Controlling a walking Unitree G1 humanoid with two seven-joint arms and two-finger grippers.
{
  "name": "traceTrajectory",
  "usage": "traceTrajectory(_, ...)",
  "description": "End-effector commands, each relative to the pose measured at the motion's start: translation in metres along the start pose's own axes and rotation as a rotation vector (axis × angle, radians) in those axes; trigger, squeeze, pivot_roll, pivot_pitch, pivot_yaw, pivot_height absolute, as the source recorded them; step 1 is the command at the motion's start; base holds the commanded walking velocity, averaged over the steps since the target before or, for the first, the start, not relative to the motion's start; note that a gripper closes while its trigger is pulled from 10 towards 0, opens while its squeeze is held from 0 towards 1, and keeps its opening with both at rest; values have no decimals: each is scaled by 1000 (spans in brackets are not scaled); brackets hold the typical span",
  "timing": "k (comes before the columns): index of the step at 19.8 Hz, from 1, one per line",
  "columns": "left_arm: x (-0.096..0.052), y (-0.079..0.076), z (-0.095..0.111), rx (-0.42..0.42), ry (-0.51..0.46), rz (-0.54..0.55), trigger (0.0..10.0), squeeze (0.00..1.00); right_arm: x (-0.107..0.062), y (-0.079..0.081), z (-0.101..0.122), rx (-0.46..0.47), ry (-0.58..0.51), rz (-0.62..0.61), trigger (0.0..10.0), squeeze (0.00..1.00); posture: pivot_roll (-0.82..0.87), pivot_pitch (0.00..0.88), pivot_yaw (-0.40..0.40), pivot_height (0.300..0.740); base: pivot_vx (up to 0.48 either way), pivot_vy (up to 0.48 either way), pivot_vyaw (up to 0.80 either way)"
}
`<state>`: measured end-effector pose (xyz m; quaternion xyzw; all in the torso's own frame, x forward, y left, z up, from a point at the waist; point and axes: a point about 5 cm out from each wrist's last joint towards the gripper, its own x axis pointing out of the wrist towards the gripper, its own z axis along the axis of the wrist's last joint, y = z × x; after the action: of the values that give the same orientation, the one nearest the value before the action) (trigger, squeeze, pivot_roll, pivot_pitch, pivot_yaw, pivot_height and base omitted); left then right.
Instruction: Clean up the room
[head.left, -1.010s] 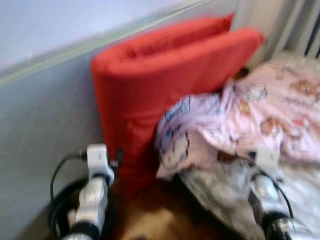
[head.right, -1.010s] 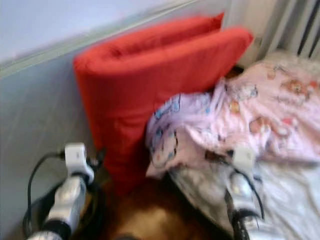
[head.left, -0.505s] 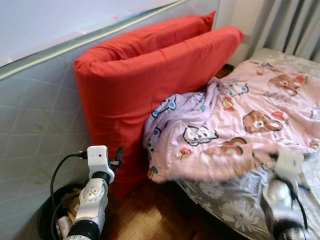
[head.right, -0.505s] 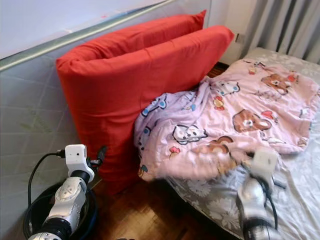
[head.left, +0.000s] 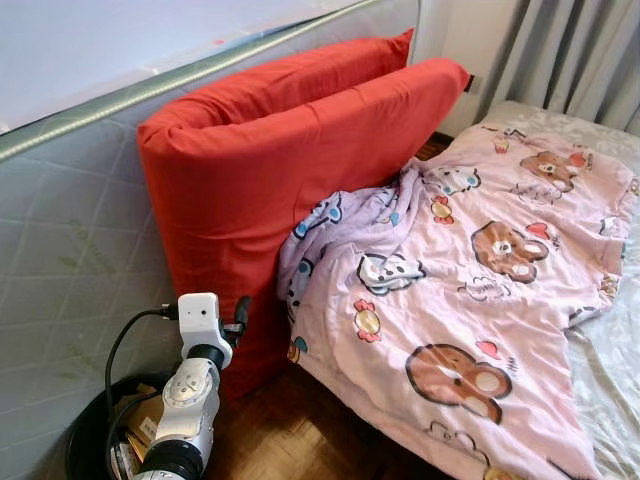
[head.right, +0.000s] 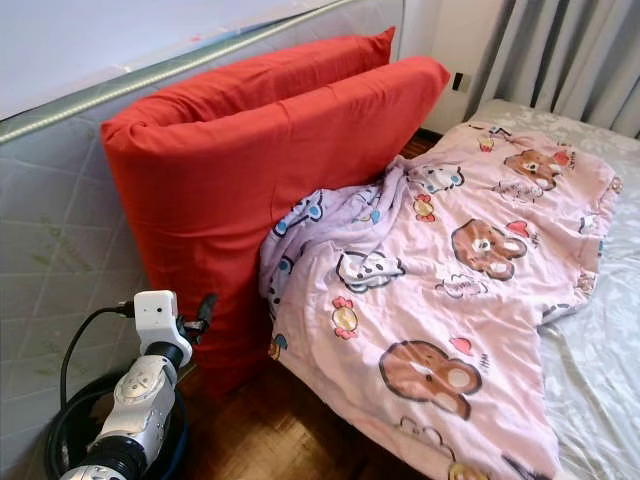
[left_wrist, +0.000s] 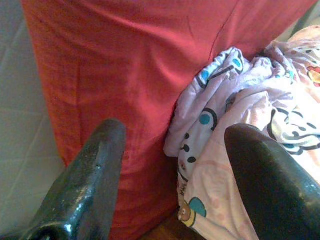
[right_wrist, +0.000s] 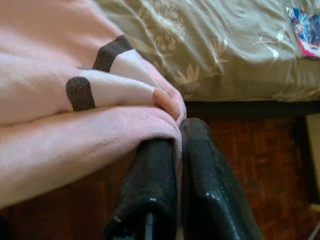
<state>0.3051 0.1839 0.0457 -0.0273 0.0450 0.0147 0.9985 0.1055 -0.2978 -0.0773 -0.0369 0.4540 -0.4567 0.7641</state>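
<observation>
Just off the bed's edge, right end effector (right_wrist: 179, 131) clamped on pink blanket (head.left: 470, 290) w/ thin pinch, could slip if tugged; left end effector (left_wrist: 175, 165) apart, idle.

The left arm (head.left: 187, 405) rises from the bottom left of the head views, a silver forearm with a black cable looping off a white wrist block. Beyond that block the left gripper (head.left: 238, 315) points up and slightly right, seen there as a short dark tip. In its wrist view the two black fingers (left_wrist: 87, 185) stand wide apart with nothing between them. In the right wrist view the right gripper (right_wrist: 180, 131) has its two black fingers (right_wrist: 152, 192) pressed together at the lower centre of the frame, pinching a fold of pink cloth (right_wrist: 75, 135); how much is caught seems small, though the tips hide it.
</observation>
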Motion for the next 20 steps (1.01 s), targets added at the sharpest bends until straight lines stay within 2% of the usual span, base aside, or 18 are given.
traceTrajectory(1, 0, -1, -2, 4, 8, -4, 10000, 0, 1, -11, -14, -44, 56, -41, 10000, 0, 7, 53, -10, 740, 0, 0, 0)
traceTrajectory(3, 0, -2, -2, 2, 11, -8, 10000, 0, 1, -20, -32, -122, 113, -52, 10000, 0, 7, 52, -11, 740, 0, 0, 0)
traceTrajectory(4, 0, -2, -3, 2, 12, -8, 10000, 0, 0, -19, -29, -203, 66, -30, 10000, 0, 7, 52, -11, 740, 0, 0, 0)
traceTrajectory(5, 0, -2, -3, 0, 14, -7, 10000, 0, -1, -8, -14, -368, -114, 36, 10000, 0, 4, 50, -12, 740, 0, 0, 0)
traceTrajectory(6, 0, -3, -4, 1, 18, -10, 10000, 0, -10, 9, 17, -421, -411, 96, 10000, 0, 3, 52, -12, 740, 0, 0, 0)
traceTrajectory(8, 0, -4, -4, 0, 20, -13, 10000, 0, -18, 13, 37, -396, -582, 72, 10000, 0, -3, 51, -11, 740, 0, 0, 0)
traceTrajectory(9, 1, -5, -4, 1, 22, -16, 10000, 0, -26, 13, 52, -367, -716, 51, 10000, 0, -6, 49, -13, 740, 0, 0, 0)
traceTrajectory(10, 1, -5, -4, 0, 23, -16, 10000, 0, -35, 15, 63, -395, -843, 38, 10000, 0, -7, 48, -14, 740, 0, 0, 0)
traceTrajectory(11, 1, -5, -4, 0, 23, -17, 10000, 0, -40, 16, 68, -410, -899, 22, 10000, 0, -9, 50, -14, 740, 0, 0, 0)
traceTrajectory(12, 1, -5, -5, -1, 23, -18, 10000, 0, -50, 15, 76, -460, -1021, -18, 10000, 0, -8, 49, -16, 740, 0, 0, 0)
traceTrajectory(14, 1, -5, -5, -1, 24, -18, 10000, 0, -67, 18, 81, -551, -1178, -7, 10000, 0, -6, 49, -18, 740, 0, 0, 0)
traceTrajectory(16, 1, -5, -5, -1, 25, -18, 10000, 0, -81, 22, 73, -627, -1281, 63, 10000, 0, -16, 48, -24, 740, 0, 0, 0)
traceTrajectory(17, 1, -6, -5, -2, 25, -19, 10000, 0, -87, 18, 64, -673, -1316, 65, 10000, 0, -16, 48, -24, 740, 0, 0, 0)
traceTrajectory(19, 2, -6, -5, -4, 27, -20, 10000, 0, -95, 8, 64, -686, -1342, 6, 10000, 0, -19, 48, -28, 740, 0, 0, 0)
traceTrajectory(20, 2, -7, -6, -5, 28, -20, 10000, 0, -95, 1, 65, -663, -1311, -46, 10000, 0, -19, 48, -28, 740, 0, 0, 0)
